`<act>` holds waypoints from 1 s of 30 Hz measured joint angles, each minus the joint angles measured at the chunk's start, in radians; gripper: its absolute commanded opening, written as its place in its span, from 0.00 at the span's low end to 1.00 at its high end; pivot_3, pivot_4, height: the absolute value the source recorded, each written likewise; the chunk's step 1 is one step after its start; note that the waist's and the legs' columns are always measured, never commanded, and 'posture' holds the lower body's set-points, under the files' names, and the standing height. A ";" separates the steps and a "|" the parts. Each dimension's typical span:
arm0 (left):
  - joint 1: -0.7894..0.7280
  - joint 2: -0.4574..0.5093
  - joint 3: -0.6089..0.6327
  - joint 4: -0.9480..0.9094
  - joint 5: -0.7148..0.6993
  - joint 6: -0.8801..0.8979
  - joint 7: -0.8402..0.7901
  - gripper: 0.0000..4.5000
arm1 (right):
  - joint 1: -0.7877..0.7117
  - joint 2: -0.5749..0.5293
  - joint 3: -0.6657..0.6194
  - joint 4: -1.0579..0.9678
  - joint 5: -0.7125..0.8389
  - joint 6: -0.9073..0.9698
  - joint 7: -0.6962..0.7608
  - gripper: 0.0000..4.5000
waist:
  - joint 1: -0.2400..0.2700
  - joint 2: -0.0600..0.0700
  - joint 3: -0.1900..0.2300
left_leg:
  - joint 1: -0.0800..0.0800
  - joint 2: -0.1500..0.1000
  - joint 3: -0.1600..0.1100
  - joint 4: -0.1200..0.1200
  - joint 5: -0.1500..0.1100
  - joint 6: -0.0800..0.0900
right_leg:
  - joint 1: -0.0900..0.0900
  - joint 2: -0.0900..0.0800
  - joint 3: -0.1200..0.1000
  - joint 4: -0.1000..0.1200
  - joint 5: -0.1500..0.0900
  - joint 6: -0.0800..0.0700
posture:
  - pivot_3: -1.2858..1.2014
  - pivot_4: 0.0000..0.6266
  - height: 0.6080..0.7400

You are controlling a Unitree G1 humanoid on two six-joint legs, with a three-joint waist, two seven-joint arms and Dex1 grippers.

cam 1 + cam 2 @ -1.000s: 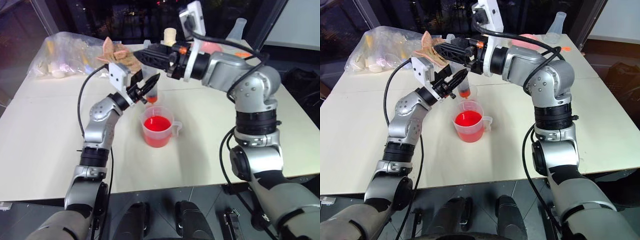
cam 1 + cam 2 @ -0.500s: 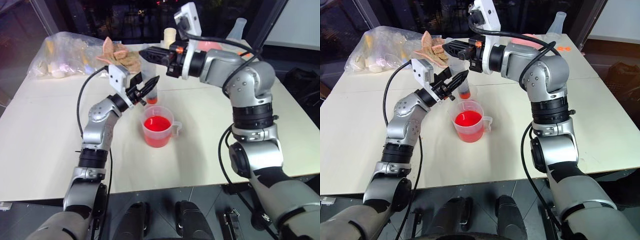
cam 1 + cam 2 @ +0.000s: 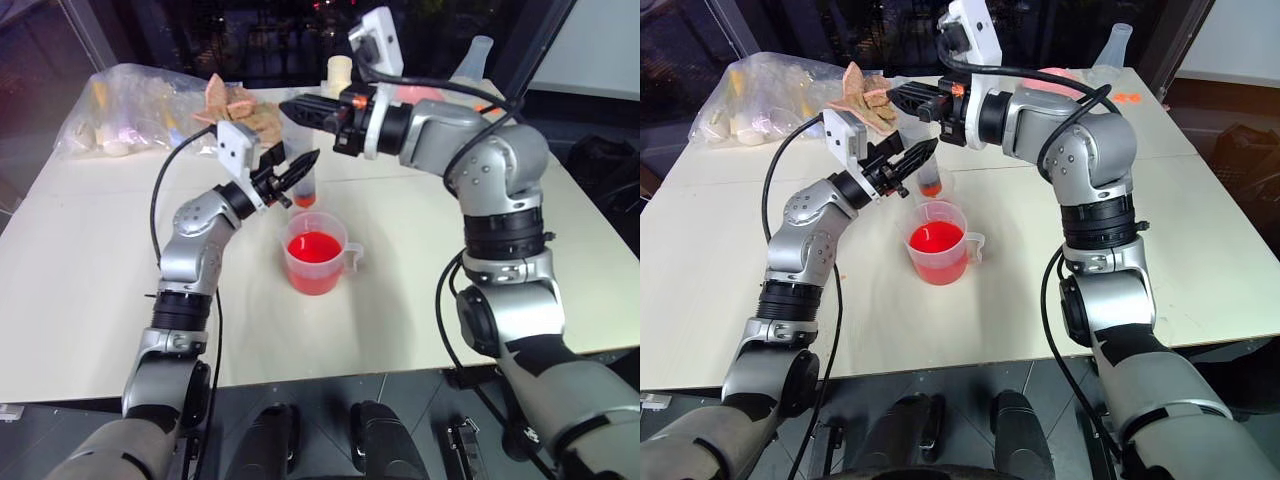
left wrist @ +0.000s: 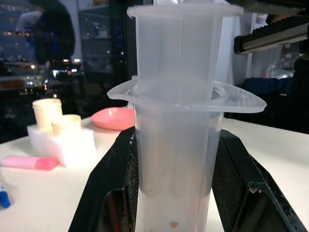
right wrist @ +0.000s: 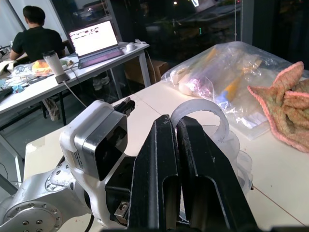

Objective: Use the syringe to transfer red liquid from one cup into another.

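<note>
1. The syringe (image 4: 175, 145) is held upright by the left gripper (image 3: 296, 170), whose fingers (image 4: 108, 193) are clamped on either side of the clear barrel.
2. In the left wrist view, the white plunger is seen raised a little above the barrel's flange.
3. The syringe's lower end is seen with a little red liquid inside the barrel.
4. The narrow cup stands near the middle of the desk (image 3: 90, 270), on the far side of the handled cup (image 3: 318, 262) and just beside it.
5. The handled cup is seen partly filled with red liquid (image 3: 314, 247), its handle turned toward the desk's right edge.
6. The right gripper (image 3: 295, 106) is held over the top of the syringe, its fingers (image 5: 161, 179) pressed together with nothing between them.
7. Whether the right fingers touch the plunger cannot be told.
8. A clear plastic bag (image 3: 130, 105) lies at the far left corner of the desk, with a pink cloth (image 3: 232, 105) just beside it.
9. A flask (image 3: 478, 55) and a pink bowl (image 4: 113, 117) are seen toward the far right part of the desk.
</note>
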 measured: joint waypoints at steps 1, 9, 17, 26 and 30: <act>0.000 0.001 0.000 -0.002 -0.001 0.003 0.000 0.34 | 0.001 0.001 0.000 0.000 -0.002 0.000 0.001 0.01 | 0.000 0.000 0.000 | 0.000 0.000 0.000 0.000 0.000 0.000 | 0.000 0.000 0.000 0.000 0.000 0.000 | 0.52 0.24 1.00; -0.011 0.014 0.000 -0.004 -0.004 0.025 0.000 0.34 | 0.012 0.014 -0.006 0.015 -0.014 -0.010 0.006 0.01 | 0.000 0.000 0.000 | 0.000 0.000 0.000 0.000 0.000 0.000 | 0.000 0.000 0.000 0.000 0.000 0.000 | 0.52 0.24 1.00; -0.040 0.027 0.000 -0.004 -0.004 0.043 0.000 0.34 | 0.021 0.021 -0.014 0.031 -0.031 -0.036 0.016 0.01 | 0.000 0.000 0.000 | 0.000 0.000 0.000 0.000 0.000 -0.001 | 0.000 0.000 0.000 0.000 0.000 0.000 | 0.52 0.24 1.00; -0.046 0.027 0.000 -0.003 -0.005 0.064 0.000 0.34 | 0.029 0.022 -0.015 0.033 -0.037 -0.045 0.019 0.01 | -0.001 0.000 0.000 | 0.000 0.000 0.000 0.000 0.001 -0.002 | 0.000 0.000 0.000 0.000 0.000 0.000 | 0.52 0.24 1.00; -0.046 0.026 0.001 -0.003 -0.005 0.063 0.001 0.34 | 0.029 0.025 -0.021 0.036 -0.036 -0.044 0.021 0.14 | 0.000 0.000 0.000 | 0.000 0.000 0.000 0.000 0.001 -0.002 | 0.000 0.000 0.000 0.000 0.000 0.000 | 0.52 0.24 1.00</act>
